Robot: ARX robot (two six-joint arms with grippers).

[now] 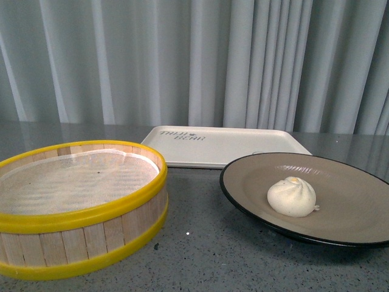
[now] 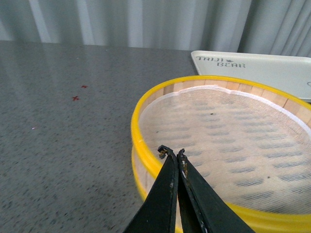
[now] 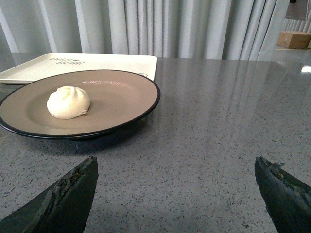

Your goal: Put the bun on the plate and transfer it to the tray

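The cream-white pleated bun [image 1: 292,196] [image 3: 68,102] rests on the taupe-grey, black-rimmed plate [image 1: 352,182] [image 3: 126,99] at the front right of the table. Behind the plate lies the off-white tray [image 1: 219,146] [image 3: 58,65] [image 2: 262,68], with nothing on it. My right gripper [image 3: 177,167] is open over bare tabletop, a short way from the plate's rim and apart from it. My left gripper [image 2: 171,152] is shut with nothing in it, its tips hovering over the near rim of the steamer basket. Neither arm shows in the front view.
A yellow-rimmed wooden-slat steamer basket [image 1: 79,210] [image 2: 146,104] with a white cloth liner stands at the front left, holding nothing. Grey curtains hang behind the table. A cardboard box [image 3: 294,39] sits far off beyond the table.
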